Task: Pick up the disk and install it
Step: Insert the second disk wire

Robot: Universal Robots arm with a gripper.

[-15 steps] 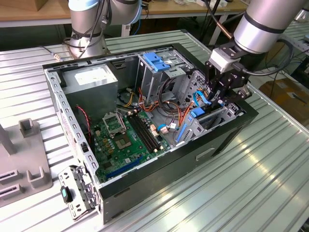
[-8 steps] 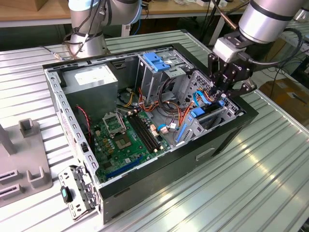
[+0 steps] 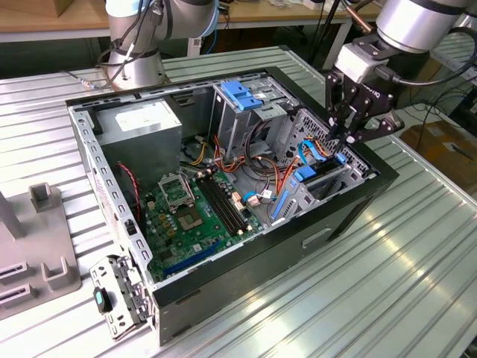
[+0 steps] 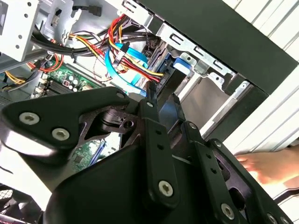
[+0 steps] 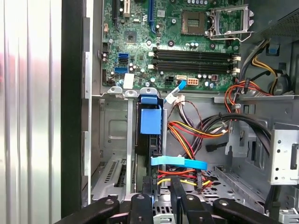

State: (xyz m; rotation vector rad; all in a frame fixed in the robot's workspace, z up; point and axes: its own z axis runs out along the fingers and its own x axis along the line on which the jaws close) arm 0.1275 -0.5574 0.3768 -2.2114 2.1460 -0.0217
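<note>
The black metal end effector (image 3: 349, 139) is hanging over the open computer case (image 3: 246, 261) on the ribbed metal counter (image 3: 387, 283); its fingers are sitting close together, grasping nothing. The disk (image 5: 150, 122), flat with shiny blue plastic rails, is standing on edge in its bay just below.

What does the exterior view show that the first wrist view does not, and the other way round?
Exterior view, not first wrist view: the grey fixture at the exterior view's left and the blue latch on top of the drive cage. First wrist view, not exterior view: the vent slots inside the lower bay. Both: the claw, the motherboard and the red-yellow wires.
</note>
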